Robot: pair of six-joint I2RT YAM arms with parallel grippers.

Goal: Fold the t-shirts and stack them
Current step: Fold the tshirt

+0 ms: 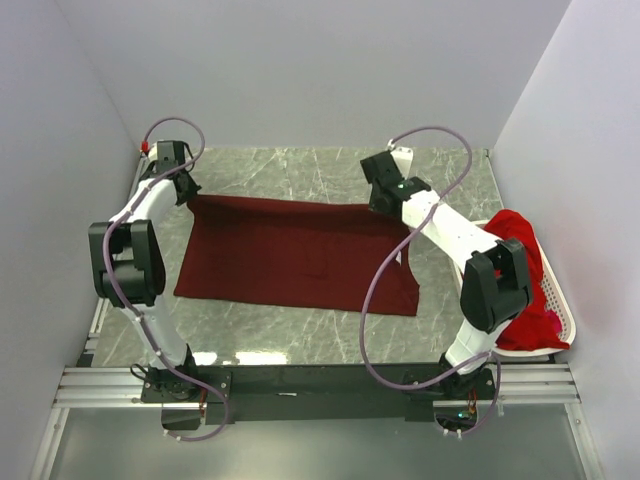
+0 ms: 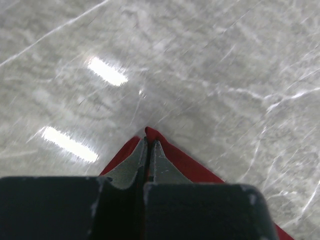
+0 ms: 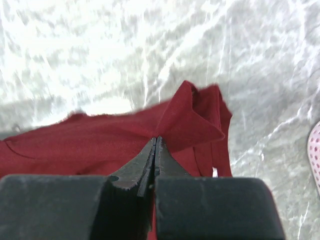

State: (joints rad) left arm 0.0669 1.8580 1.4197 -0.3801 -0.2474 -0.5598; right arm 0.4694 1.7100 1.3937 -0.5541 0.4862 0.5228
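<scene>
The grey marbled table point(image 1: 300, 170) is taking up most of what I'm looking at. The maroon t-shirt point(image 1: 290, 255) is stretched across the middle of it with its far edge held up off the table, a wide, roughly rectangular sheet of cloth with its near edge running along parallel to the arms' bases.

The left arm point(image 1: 130, 250) is reaching up along the shirt's left side and the right arm point(image 1: 450, 225) is leaning in from the right, each ending at a far corner of the cloth. A greyish-purple cable point(image 1: 368, 300) is looping down from the right arm and hanging over the shirt's right end.

Over by the right wall the white basket point(image 1: 572, 328) is sitting at the table's edge, partly behind the right arm's elbow. The red t-shirts point(image 1: 520, 250) are bulging up out of it in a heap and spilling over its far end.

The left gripper point(image 1: 186, 192) is pinching the far-left corner of the maroon t-shirt. From its wrist camera the two fingers are pressing together, with the tip of the cloth poking out just past them over bare table.

The right gripper point(image 1: 385, 205) is clamping the far-right corner the same way, fingers closed tight. There the cloth is bunching into a small raised fold right at the fingertips, with a doubled-over flap lying just beyond.
</scene>
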